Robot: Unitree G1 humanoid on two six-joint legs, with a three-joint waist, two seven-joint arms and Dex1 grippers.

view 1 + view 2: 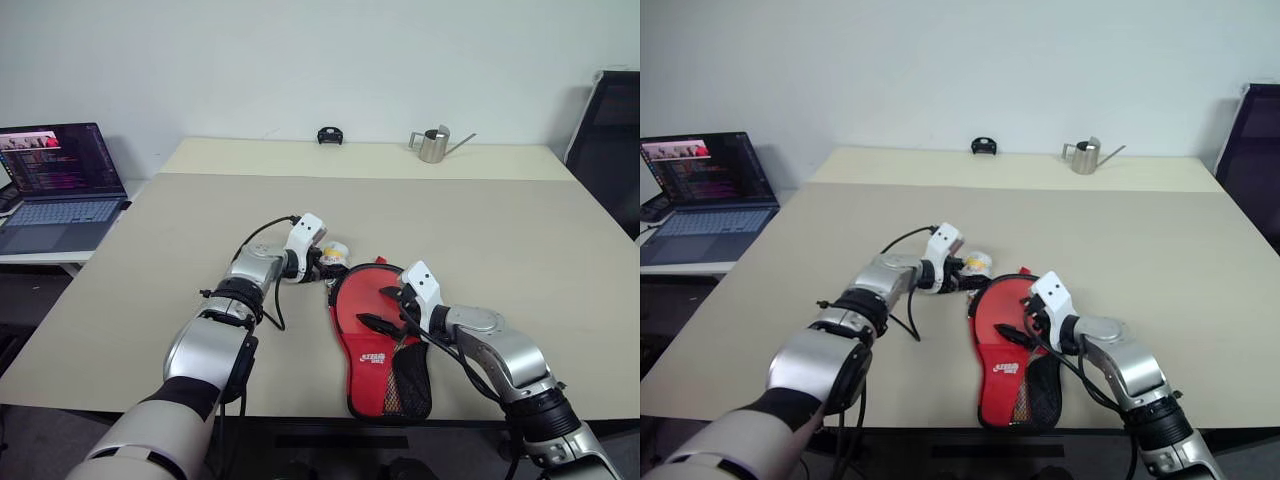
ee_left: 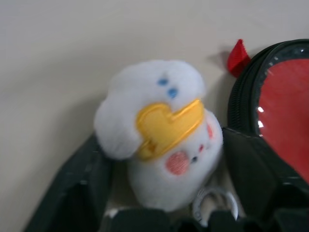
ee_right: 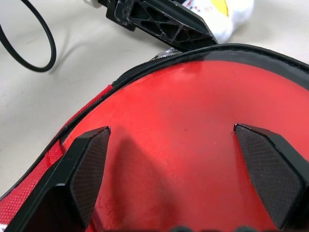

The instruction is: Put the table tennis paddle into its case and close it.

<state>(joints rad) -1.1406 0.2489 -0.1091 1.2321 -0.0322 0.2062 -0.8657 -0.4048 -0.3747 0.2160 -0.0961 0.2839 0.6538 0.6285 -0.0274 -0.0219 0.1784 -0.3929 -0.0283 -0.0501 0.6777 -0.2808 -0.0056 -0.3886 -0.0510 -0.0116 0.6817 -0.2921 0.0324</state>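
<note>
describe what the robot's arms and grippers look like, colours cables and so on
Both arms are silver-grey metal with black ribbed joint collars and loose black cables looping beside them. Each wrist ends in a white block carrying the left gripper and right gripper. The fingers are black, flat and wedge-shaped with finely textured pads; an open lattice frame shows on the left one.

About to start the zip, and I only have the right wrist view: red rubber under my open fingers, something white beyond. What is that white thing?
Observer: A white plush charm with a metal ring, lying on the table at the round end of the case. The left gripper is at it.
Operator: Which way does the case's narrow end point?
Observer: Toward the near table edge, with the mesh pocket facing up there.
Operator: Anything else around?
Observer: Only far off: a metal watering can stands at the table's far edge.
</note>
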